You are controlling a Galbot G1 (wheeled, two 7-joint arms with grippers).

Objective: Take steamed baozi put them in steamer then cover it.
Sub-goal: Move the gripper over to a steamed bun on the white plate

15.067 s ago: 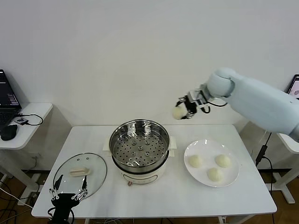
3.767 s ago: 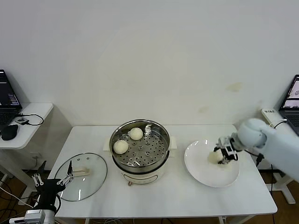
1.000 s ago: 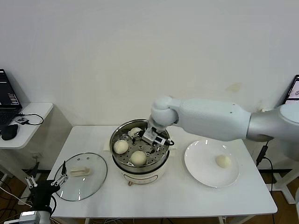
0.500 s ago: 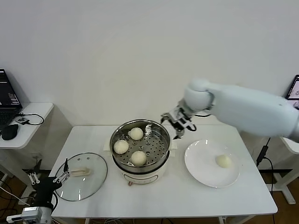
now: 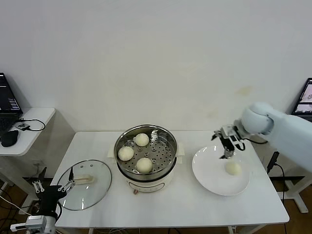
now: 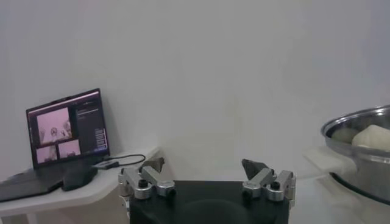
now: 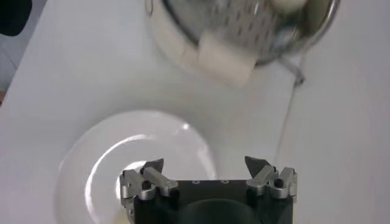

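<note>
The steamer stands mid-table with three steamed baozi on its perforated tray: one at the back, one on the left, one in front. Another baozi lies on the white plate at the right. My right gripper hangs open and empty over the plate's far edge, just behind that baozi; the right wrist view shows the gripper above the plate. The cover lies flat on the table at the left. My left gripper waits open off the table's front left corner.
A side table with a laptop and a mouse stands to the left. In the left wrist view the steamer rises at one side. The steamer's cream handle sticks out toward the plate. Another laptop sits at the far right.
My right arm swung from the steamer's right rim over to the plate, open and empty. Three baozi stay in the steamer. The left arm has barely shifted.
</note>
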